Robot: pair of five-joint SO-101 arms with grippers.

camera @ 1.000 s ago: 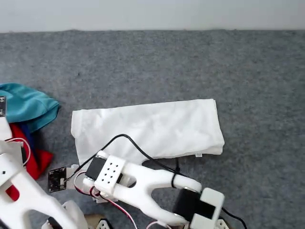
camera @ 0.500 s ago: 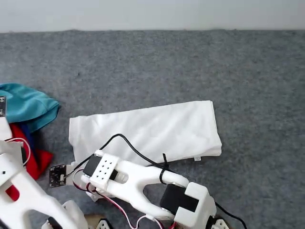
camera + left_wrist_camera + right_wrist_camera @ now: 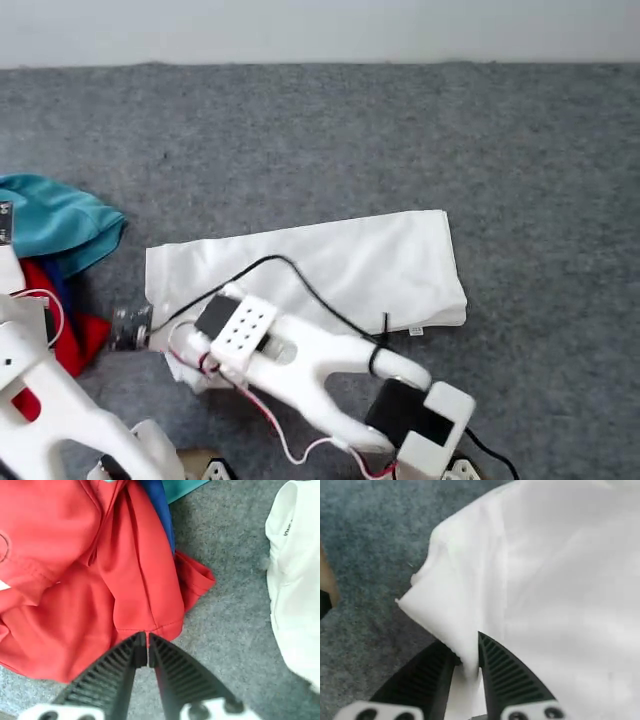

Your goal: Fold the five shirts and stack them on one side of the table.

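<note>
A folded white shirt lies across the middle of the grey table. My right gripper is shut on its near left corner, and the cloth bunches up between the fingers. From above, the right arm lies over the shirt's near edge. A heap of shirts sits at the left edge: teal on top, red below, a strip of blue between. My left gripper is shut with its tips just at the red shirt's hem.
The left arm stands at the near left corner beside the heap. Bare grey felt spreads over the far side and the right side of the table. A light wall runs along the far edge.
The right gripper closed on the white shirt's near left corner. The corner is now bunched. The left arm and the heap kept still.
</note>
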